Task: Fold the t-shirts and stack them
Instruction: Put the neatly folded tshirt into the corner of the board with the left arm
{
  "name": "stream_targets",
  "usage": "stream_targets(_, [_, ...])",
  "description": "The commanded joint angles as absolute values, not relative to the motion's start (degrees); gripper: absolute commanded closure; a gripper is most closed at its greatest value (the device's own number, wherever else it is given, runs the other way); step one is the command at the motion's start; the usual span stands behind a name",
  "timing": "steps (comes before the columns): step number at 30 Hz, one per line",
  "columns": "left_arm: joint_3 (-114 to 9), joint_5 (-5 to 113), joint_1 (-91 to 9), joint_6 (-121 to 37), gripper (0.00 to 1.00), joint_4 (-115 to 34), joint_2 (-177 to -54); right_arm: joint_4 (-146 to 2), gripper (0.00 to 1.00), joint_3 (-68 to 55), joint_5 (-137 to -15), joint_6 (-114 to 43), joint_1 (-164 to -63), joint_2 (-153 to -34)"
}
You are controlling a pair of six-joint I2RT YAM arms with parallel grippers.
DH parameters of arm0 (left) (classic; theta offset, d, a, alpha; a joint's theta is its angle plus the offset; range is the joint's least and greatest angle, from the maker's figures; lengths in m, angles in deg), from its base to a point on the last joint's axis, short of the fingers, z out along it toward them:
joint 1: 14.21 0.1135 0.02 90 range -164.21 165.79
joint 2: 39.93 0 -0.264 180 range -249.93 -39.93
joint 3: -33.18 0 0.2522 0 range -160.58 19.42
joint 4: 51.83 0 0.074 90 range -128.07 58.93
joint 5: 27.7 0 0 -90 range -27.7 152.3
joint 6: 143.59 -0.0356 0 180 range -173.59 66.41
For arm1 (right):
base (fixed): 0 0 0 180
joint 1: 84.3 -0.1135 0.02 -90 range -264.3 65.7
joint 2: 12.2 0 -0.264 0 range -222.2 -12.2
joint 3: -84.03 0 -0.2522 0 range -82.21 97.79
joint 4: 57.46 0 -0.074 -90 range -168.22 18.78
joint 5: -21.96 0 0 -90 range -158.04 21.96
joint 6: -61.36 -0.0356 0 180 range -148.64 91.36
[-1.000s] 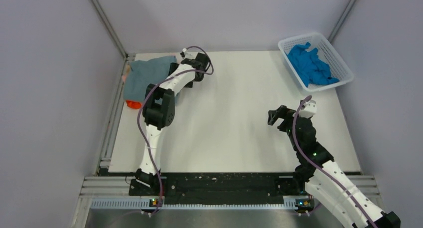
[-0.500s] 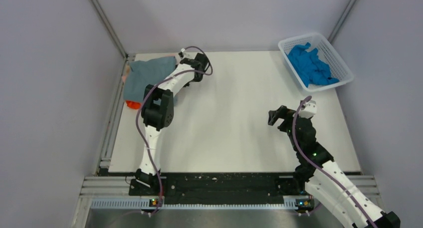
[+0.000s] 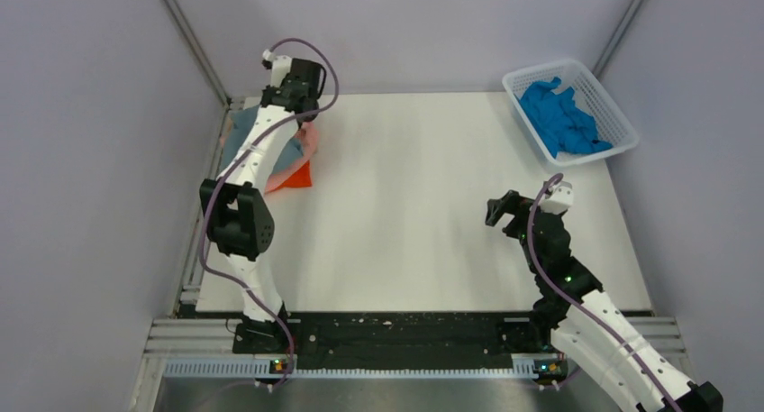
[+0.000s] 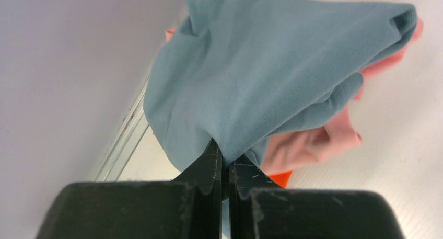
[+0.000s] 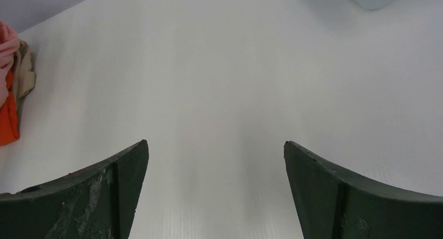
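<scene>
The left gripper (image 4: 225, 159) is closed tight on a fold of the soft dusty grey-blue cotton t-shirt (image 4: 271, 66). Its two black fingers are pressed together with only the thin cloth between them, and the shirt spreads away from the pinch in a loose, rumpled sheet. Under and beside it lies the salmon-pink t-shirt (image 4: 309, 144), bunched up and showing past the grey-blue one's right edge, and a corner of the bright orange t-shirt (image 4: 275, 177) shows below that, close to the fingers. From the top camera these three shirts make one heap at the far-left corner of the flat white table (image 3: 414, 205), hard against the metal side rail. The left arm is stretched out over them, and the orange shirt sticks out on the side of the heap towards the table's middle. The right gripper (image 5: 214, 145) stands with its dark fingers spread wide apart and nothing between them – it hangs over bare table on the right side, well apart from the heap. The crumpled bright blue t-shirt (image 3: 560, 116) lies inside the white plastic mesh basket (image 3: 609, 100) at the far-right corner, away from both arms.
</scene>
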State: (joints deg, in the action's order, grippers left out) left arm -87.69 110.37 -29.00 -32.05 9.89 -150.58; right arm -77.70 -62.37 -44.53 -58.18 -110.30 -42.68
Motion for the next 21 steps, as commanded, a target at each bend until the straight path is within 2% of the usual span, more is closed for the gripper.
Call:
stream_targets(1, [-89.7,104.5,-25.7,-33.3,1.0,1.7,-148.7,-76.6,0.01,-61.6,-42.1,-57.2,-110.4,-43.0])
stream_targets(14, [-99.2,97.0,-24.8,-29.7,1.0,-0.4,-157.9,-77.2,0.01,-61.4,-40.5,-56.9,-110.5,-43.4])
stream_targets(15, [-99.5,97.2,-24.8,-29.2,0.99,-0.6,-158.9,-77.3,0.01,-61.4,-40.4,-56.9,-110.4,-43.5])
stream_targets(17, [-99.5,96.6,-24.7,-29.2,0.89,-1.5,-161.3,-77.5,0.01,-61.3,-40.5,-56.8,-110.4,-43.3])
stream_targets(21, [-99.7,93.1,-24.6,-28.7,0.81,-2.4,-165.6,-77.6,0.01,-61.4,-40.2,-56.8,-110.4,-43.4])
